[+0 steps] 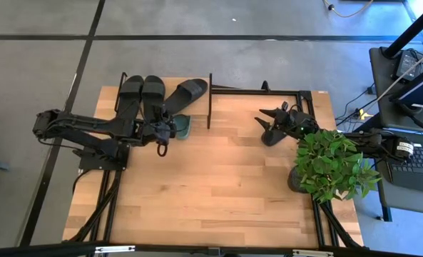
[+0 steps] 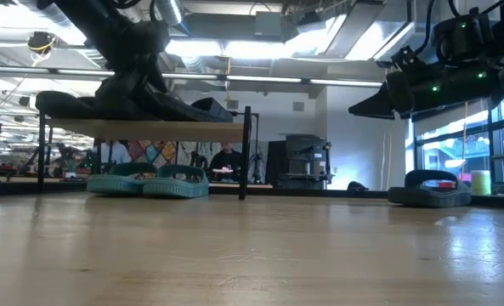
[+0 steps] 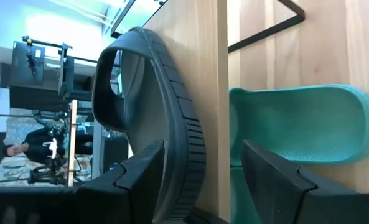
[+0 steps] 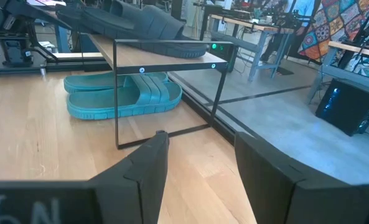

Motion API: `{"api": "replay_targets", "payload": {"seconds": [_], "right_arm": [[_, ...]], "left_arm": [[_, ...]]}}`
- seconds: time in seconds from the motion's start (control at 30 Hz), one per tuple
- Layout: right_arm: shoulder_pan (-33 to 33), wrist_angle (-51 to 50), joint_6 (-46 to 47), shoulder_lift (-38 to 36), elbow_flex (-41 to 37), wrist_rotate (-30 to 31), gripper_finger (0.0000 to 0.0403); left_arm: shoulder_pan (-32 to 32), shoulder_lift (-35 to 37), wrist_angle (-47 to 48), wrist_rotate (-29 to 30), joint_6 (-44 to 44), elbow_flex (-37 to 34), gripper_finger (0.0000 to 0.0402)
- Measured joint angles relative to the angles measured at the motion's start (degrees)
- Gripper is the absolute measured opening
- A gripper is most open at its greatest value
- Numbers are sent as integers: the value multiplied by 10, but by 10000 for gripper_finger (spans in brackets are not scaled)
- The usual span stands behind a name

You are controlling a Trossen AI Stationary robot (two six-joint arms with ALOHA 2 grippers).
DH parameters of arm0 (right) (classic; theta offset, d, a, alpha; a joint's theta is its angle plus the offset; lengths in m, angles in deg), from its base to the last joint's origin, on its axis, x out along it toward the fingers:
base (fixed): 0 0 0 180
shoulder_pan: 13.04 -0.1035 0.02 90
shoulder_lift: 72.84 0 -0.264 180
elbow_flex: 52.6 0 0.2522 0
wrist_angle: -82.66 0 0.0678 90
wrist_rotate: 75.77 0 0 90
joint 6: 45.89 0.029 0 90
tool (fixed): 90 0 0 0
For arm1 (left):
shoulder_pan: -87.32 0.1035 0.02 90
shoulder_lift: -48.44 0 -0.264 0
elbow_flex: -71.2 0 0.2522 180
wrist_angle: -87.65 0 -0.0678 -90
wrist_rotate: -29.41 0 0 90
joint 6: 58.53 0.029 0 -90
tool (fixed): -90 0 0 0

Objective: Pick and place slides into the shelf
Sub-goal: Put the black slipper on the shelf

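The shelf point(image 1: 210, 100) stands at the table's far left. Three black slides point(image 1: 153, 93) lie on its top board point(image 2: 150, 129), one of them askew point(image 1: 186, 91). Two green slides point(image 2: 150, 181) sit underneath. My left gripper point(image 3: 203, 152) is open at the board's near edge, its fingers on either side of a black slide's sole point(image 3: 184, 124) and the board edge. Another black slide point(image 2: 430, 191) lies flat on the table at the far right. My right gripper point(image 4: 200, 140) hovers above it, open, with nothing between its fingers. My left gripper has one finger point(image 3: 144, 174) close beside the rim of the black slide's sole point(image 3: 187, 168), which lies on the top board. Whether the finger touches the slide I cannot tell.
A leafy green plant point(image 1: 332, 164) in a dark pot stands at the table's right edge, beside my right arm. Bare wood stretches across the middle and near side of the table point(image 1: 211, 185). A black metal frame point(image 1: 297, 91) runs along the far right edge.
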Motion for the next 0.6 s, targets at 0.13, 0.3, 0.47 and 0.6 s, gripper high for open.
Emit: {"api": "replay_targets", "payload": {"seconds": [0.13, 0.3, 0.47, 0.6], "right_arm": [[0, -1, 0, 0, 0, 0, 186], [0, -1, 0, 0, 0, 0, 186], [0, -1, -2, 0, 0, 0, 186], [0, -2, -2, 0, 0, 0, 186]], "left_arm": [[15, 0, 0, 0, 6, 0, 205], [40, 0, 0, 0, 6, 0, 205], [53, 0, -3, -18, 11, 0, 205], [56, 0, -14, -57, 11, 0, 205]]}}
